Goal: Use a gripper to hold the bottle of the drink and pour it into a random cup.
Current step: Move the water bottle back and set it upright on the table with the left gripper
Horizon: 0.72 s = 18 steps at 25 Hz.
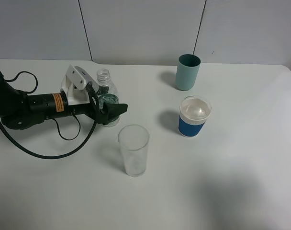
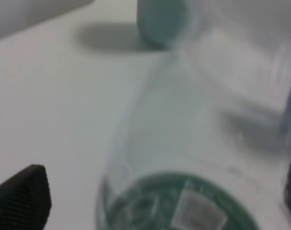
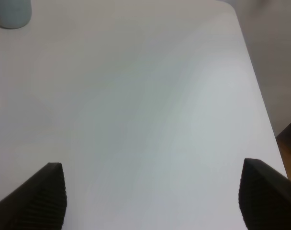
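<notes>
The bottle of the drink point(image 1: 106, 88) stands upright and uncapped on the white table, clear with a green label. My left gripper point(image 1: 113, 104) reaches in from the left and straddles its lower body. In the left wrist view the bottle point(image 2: 184, 143) fills the space between the gripper point(image 2: 155, 201) fingers, with a gap at the left fingertip point(image 2: 23, 196), so the gripper is open. The cup point(image 1: 194, 117) with the blue band stands to the right of the bottle, its inside pale and glossy. The right gripper point(image 3: 150, 196) is open over bare table and is out of the high view.
A tall clear glass point(image 1: 133, 150) stands just in front of the bottle. A plain teal cup point(image 1: 187, 72) sits at the back, behind the banded cup. The left arm's black cable point(image 1: 50, 153) loops on the table. The table's right edge point(image 3: 260, 96) shows in the right wrist view.
</notes>
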{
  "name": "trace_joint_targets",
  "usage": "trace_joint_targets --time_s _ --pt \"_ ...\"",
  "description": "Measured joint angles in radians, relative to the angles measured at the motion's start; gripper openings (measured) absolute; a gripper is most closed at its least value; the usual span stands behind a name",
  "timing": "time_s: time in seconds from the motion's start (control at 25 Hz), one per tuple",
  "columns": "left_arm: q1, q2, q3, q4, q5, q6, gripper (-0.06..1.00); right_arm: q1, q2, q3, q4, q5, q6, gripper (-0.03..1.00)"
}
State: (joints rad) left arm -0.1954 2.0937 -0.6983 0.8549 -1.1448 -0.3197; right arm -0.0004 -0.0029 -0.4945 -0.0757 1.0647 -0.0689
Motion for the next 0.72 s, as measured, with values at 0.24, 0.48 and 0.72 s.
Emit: trace_joint_targets --time_s 0.24,0.48,0.72 --pt "-0.013 -0.129 0.093 -0.053 0.028 -0.001 0.99 0.000 0.000 0.000 0.000 0.000 0.000 0.74" --pt "-0.013 -0.301 0.239 -0.110 0.062 -0.002 0.99 0.000 0.000 0.000 0.000 0.000 0.000 0.74" --pt "-0.013 -0.503 0.318 -0.131 0.142 -0.034 0.99 0.000 0.000 0.000 0.000 0.000 0.000 0.74"
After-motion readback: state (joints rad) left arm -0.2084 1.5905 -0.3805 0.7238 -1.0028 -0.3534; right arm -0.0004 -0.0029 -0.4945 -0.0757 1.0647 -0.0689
